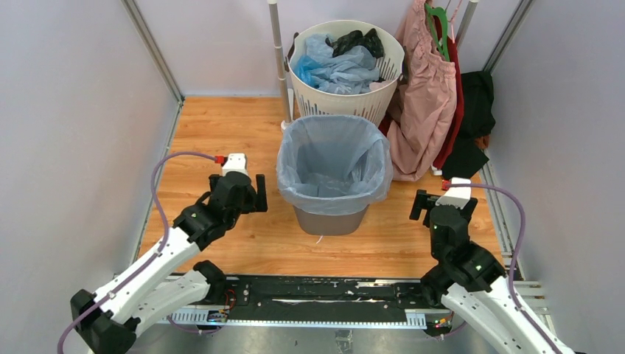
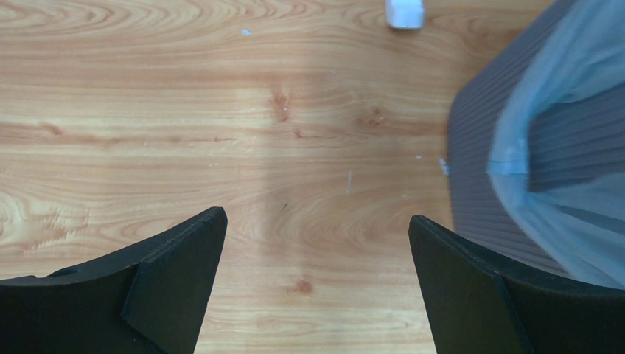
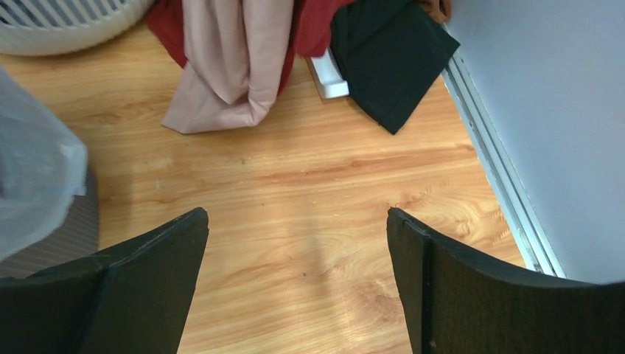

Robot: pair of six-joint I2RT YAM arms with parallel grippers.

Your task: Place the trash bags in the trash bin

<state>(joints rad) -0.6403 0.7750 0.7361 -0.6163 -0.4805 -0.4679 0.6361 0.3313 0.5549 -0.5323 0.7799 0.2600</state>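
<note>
Lining the trash bin [image 1: 329, 220], a pale blue trash bag [image 1: 333, 158] — left fingers [image 2: 169, 287] and right fingers [image 3: 472, 287] spread wide, empty.

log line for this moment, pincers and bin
left pincer: open, empty, left of bin | right pincer: open, empty, right of bin | bag: lining bin | basket: holds bags

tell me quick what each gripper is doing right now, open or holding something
left gripper: open, holding nothing
right gripper: open, holding nothing
</note>
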